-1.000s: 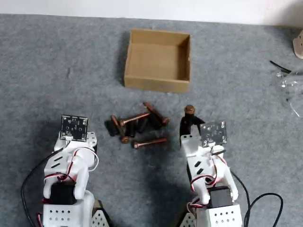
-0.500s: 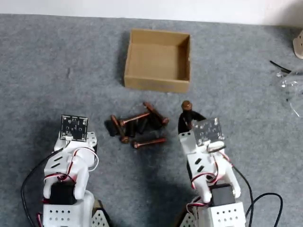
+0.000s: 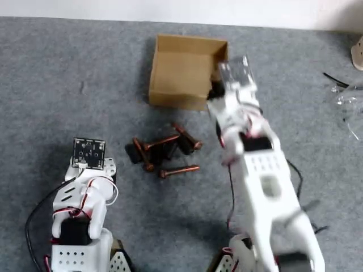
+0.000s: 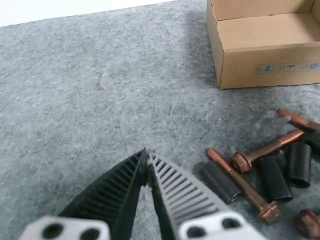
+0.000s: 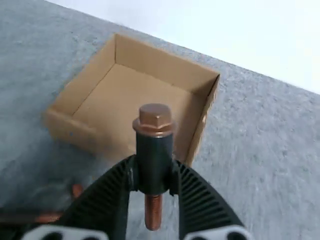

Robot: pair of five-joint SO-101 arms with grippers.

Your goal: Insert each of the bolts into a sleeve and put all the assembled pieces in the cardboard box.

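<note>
Two arms worked the grey felted worktop (image 3: 68, 73). We noted the right arm (image 3: 258, 170) stretched forward to the cardboard box (image 3: 181, 101), its wrist end at the box's near corner on that arm's own side. The high view was smeared there, so we could not tell whether it hung over the rim or just outside it. From the wrist we saw the right gripper (image 5: 154, 175) clamped on a black sleeve (image 5: 155, 157), held upright, with a copper bolt (image 5: 154, 120) through it. The hex head sat on the sleeve's top and the threaded end poked out below the fingers (image 5: 107, 200). The open-topped box lay just beyond this piece. The left arm (image 3: 79, 204) sat folded back near its base, well apart from the box. We logged the left gripper (image 4: 147, 159) as closed, ribbed tips meeting on each other, pointed at bare felt. Between the arms, on the near side of the box, lay a heap (image 3: 164, 148) of loose bolts and loose sleeves, some crossed and touching. One stray bolt (image 3: 178, 169) lay just beside the heap on its near side. From the left wrist we picked out a long bolt (image 4: 240, 182) lying against a dark sleeve (image 4: 220, 182), with two more sleeves beside it.
</note>
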